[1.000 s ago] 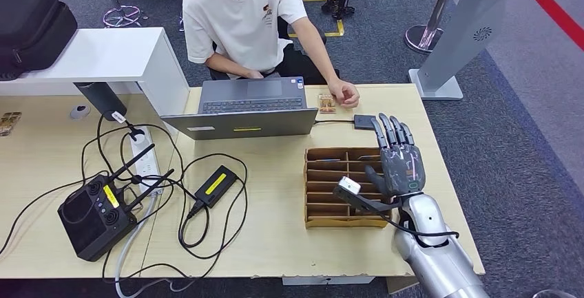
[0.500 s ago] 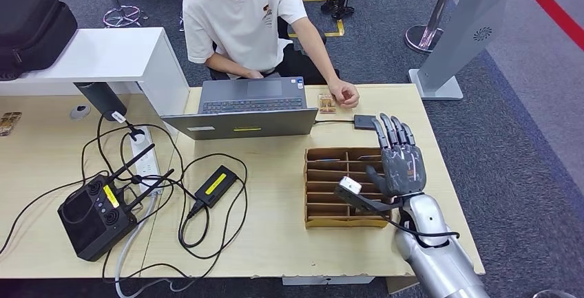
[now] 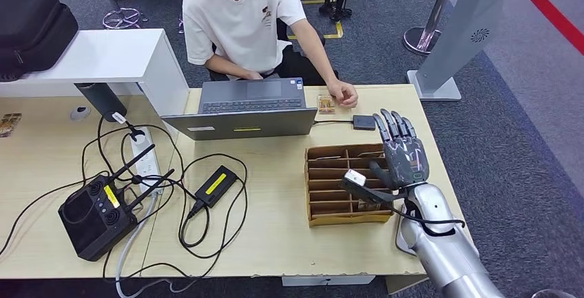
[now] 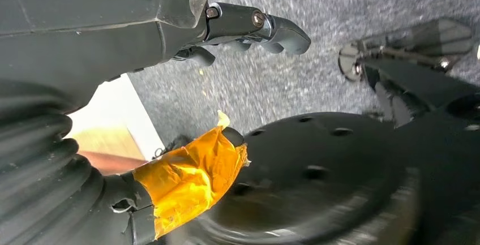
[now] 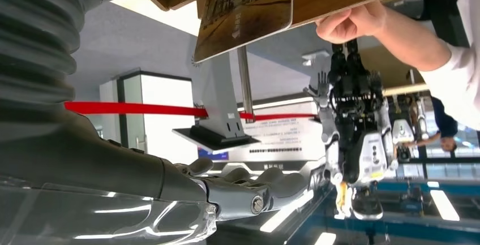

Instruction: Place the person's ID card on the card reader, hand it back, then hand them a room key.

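Note:
The ID card (image 3: 326,103) lies on the desk's far edge, and the person's hand (image 3: 344,95) rests right beside it. In the right wrist view a different card in the box and that person's hand (image 5: 351,21) appear close ahead. A small black card reader (image 3: 364,122) sits just right of the laptop. My right hand (image 3: 401,150) hovers over the far right corner of the wooden slotted box (image 3: 318,221), fingers straight and spread, holding nothing. It stands short of the reader and the card. My left hand (image 4: 255,27) hangs low over grey carpet, fingers apart and empty.
An open laptop (image 3: 248,109) stands before the person. Left of the box lie a black power brick (image 3: 215,184), tangled cables (image 3: 200,232) and a black controller (image 3: 96,212). A white shelf (image 3: 103,54) rises at the back left. The desk's right edge (image 3: 441,167) runs beside my right arm.
My right hand has crept slightly forward toward the reader and its forearm has swung a little right. The person's hand stays by the card.

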You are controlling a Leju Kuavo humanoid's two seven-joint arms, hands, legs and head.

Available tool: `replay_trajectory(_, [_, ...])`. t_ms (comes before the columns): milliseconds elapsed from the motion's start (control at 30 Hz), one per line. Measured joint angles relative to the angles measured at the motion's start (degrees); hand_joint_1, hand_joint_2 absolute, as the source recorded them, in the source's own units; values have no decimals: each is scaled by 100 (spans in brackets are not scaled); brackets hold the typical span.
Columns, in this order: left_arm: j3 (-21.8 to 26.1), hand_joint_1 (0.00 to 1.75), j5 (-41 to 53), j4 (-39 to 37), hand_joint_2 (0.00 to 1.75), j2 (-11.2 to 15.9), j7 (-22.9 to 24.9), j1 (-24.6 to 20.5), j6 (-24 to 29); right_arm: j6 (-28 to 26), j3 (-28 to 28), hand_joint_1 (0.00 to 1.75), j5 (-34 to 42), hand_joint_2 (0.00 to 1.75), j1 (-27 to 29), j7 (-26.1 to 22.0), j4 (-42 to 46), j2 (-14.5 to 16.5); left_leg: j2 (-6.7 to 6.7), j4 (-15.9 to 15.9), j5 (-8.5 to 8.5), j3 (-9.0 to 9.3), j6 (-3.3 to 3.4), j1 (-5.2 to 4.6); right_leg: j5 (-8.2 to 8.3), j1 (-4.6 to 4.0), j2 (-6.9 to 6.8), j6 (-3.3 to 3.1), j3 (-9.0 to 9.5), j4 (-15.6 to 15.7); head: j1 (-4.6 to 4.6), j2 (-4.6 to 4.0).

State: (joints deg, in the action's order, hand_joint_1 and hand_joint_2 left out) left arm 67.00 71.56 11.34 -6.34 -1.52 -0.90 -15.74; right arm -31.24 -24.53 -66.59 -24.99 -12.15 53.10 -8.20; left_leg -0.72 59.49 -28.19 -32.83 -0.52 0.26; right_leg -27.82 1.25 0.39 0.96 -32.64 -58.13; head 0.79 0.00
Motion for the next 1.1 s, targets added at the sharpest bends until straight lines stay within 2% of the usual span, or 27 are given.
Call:
replay_trajectory(200, [176, 0, -88, 110, 175, 266, -324, 376, -719, 403, -34, 0, 191, 175, -370, -210, -353, -2, 5, -1, 4, 7, -5, 2, 6, -1, 9, -2, 3, 0, 0, 0])
replay_trajectory(433, [354, 0, -88, 412, 175, 282, -355, 579, -972, 467, -162, 0, 305, 175, -586, -270, -594, -2, 4, -1, 5, 5, -7, 5, 7, -4, 9, -2, 3, -1, -1, 0])
replay_trajectory(467, [377, 0, -84, 454, 175, 270, -355, 591, -1001, 464, -182, 32, 323, 175, -606, -283, -619, -2, 4, -1, 5, 4, -7, 5, 7, -4, 9, -2, 3, -1, -1, 0])
replay_trajectory(567, [455, 0, -70, 586, 175, 225, -355, 618, -1077, 459, -238, 163, 370, 175, -651, -317, -687, -2, 4, -1, 5, 4, -7, 5, 7, -5, 8, -2, 3, -1, 1, 0])
replay_trajectory(600, [481, 0, -63, 626, 175, 212, -355, 626, -1102, 459, -253, 175, 388, 175, -658, -327, -707, -2, 4, -1, 5, 4, -7, 5, 7, -5, 8, -2, 3, -1, 1, 0])
replay_trajectory(1100, [778, 0, 99, 1181, 175, -22, -342, 692, -1432, 417, -404, 175, 541, 175, -758, -427, -893, 7, -6, -1, 5, -5, -7, 12, 6, -12, 1, -3, -1, -1, -1, 0])
